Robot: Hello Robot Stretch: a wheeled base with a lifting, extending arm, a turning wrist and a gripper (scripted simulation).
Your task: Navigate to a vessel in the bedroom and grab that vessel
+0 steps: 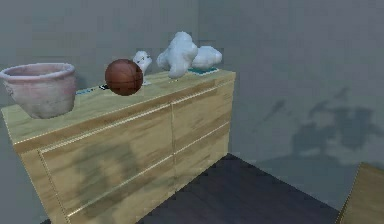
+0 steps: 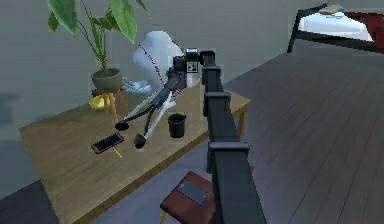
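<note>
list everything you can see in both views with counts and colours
dresser: one, light wood, forward view's left
bowl: one, pinkish, dresser top, left end
ball: one, reddish brown, dresser top, right of the bowl
soft shape: one, white, dresser top, far end
table: one, light wood, arm side view's left
potted plant: one, green leaves, pale pot, table's far side
round thing: one, white, on the table
cup: one, dark, on the table
flat slab: one, dark, on the table
seat: one, reddish brown, floor by the table
bed: one, dark frame, upper right
arm: one, dark
gripper: one, dark, above the table; cannot tell whether it holds anything
</note>
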